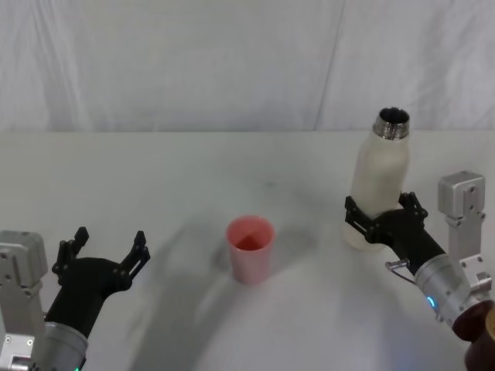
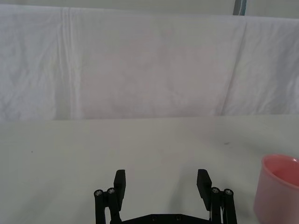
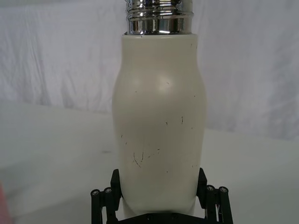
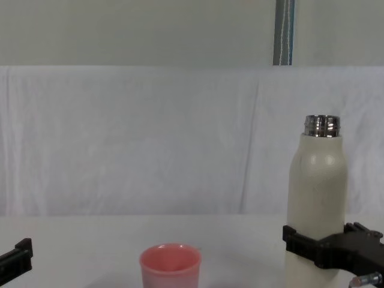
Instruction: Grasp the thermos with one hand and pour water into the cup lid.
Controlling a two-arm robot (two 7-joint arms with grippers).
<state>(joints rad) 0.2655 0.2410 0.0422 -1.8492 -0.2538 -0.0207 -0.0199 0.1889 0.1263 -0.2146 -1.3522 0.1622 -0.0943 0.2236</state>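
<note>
Right claw (image 1: 375, 217) pinching upright thermos (image 1: 379, 179); open steel mouth in head view, left claw (image 1: 104, 249) spread.

place: lab-style test bench | cues: white-covered table (image 1: 155, 178); white cloth backdrop (image 4: 150, 138) hung behind

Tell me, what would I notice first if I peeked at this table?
Probably the tall cream thermos standing upright on the robot's right, its shiny steel neck open, with the right gripper closed around its lower body. Next, the little pink cup lid standing alone mid-table, to the thermos's left. The left gripper waits open near the table's left front, holding nothing.
</note>
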